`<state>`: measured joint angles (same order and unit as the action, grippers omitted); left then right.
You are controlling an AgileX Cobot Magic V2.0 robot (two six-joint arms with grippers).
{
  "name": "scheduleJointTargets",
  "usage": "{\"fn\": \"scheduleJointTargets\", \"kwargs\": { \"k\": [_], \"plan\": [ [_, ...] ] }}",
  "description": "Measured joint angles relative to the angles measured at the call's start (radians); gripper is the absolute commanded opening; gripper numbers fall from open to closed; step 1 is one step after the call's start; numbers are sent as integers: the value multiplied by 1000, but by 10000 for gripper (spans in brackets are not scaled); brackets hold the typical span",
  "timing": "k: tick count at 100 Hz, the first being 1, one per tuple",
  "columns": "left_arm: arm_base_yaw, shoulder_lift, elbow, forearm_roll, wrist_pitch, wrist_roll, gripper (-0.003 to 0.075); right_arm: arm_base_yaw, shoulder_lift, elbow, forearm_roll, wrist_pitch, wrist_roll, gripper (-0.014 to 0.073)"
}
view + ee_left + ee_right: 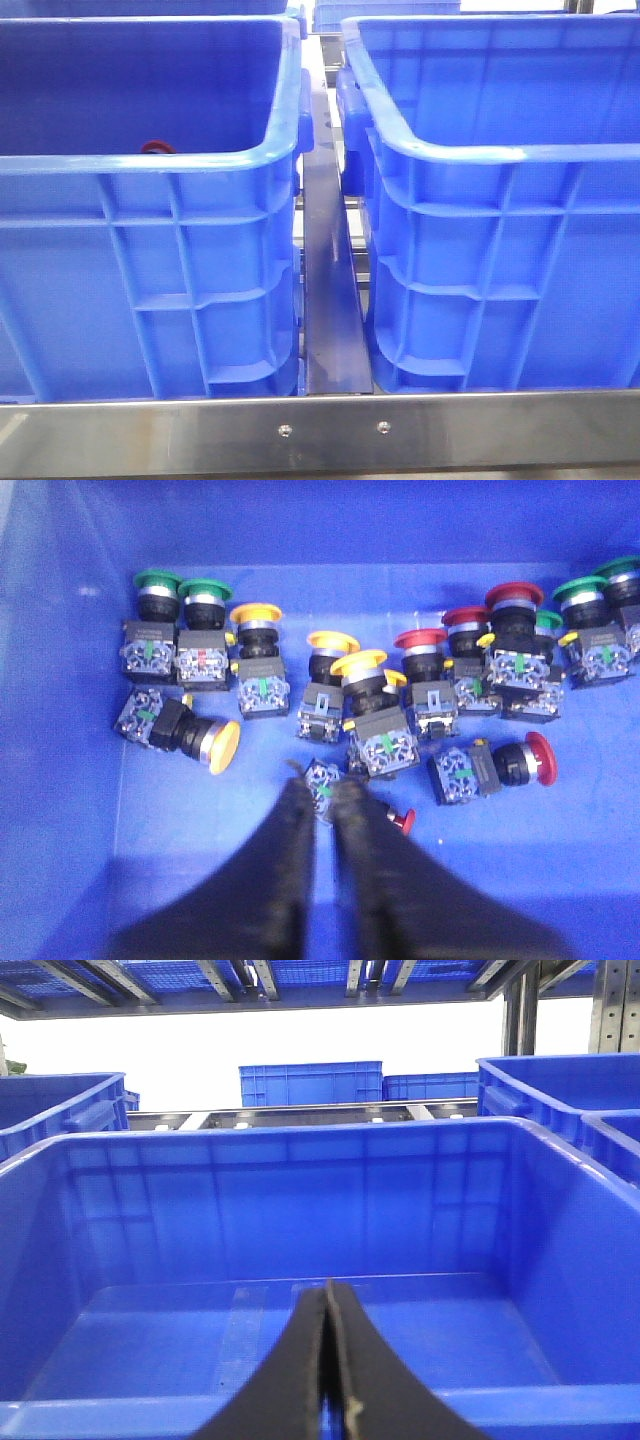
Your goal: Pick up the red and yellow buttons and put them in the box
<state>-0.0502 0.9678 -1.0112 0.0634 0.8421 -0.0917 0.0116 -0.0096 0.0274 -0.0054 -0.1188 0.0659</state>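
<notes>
black fingers of the left gripper (320,792) sit nearly together over a small red button (404,822) on the crate floor (90,810), yellow buttons (222,747) lying beyond, while the right gripper (327,1305), pressed together, waits above the empty box (560,1220) likely meant to receive them

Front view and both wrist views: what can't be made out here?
- Front view: both arms are out of frame; the left crate's near wall hides all but a red sliver.
- Left wrist view: the left gripper covers a small switch block; a grasp is unclear.
- Right wrist view: the right gripper blocks some crate floor.
</notes>
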Motion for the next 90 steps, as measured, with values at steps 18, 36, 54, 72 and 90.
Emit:
{"fn": "scheduleJointTargets", "kwargs": {
  "k": [18, 36, 54, 72, 90],
  "plan": [
    [0, 0, 0, -5, 0, 0, 579, 0, 0, 0, 0, 0, 0, -105],
    [0, 0, 0, -40, -10, 9, 578, 0, 0, 0, 0, 0, 0, -105],
    [-25, 52, -25, -143, -39, 92, 575, 0, 0, 0, 0, 0, 0, -105],
    [-152, 199, -88, -166, -54, 118, 575, 0, 0, 0, 0, 0, 0, -105],
    [-255, 396, -187, -166, -77, 120, 575, 0, 0, 0, 0, 0, 0, -105]
  ]
}}
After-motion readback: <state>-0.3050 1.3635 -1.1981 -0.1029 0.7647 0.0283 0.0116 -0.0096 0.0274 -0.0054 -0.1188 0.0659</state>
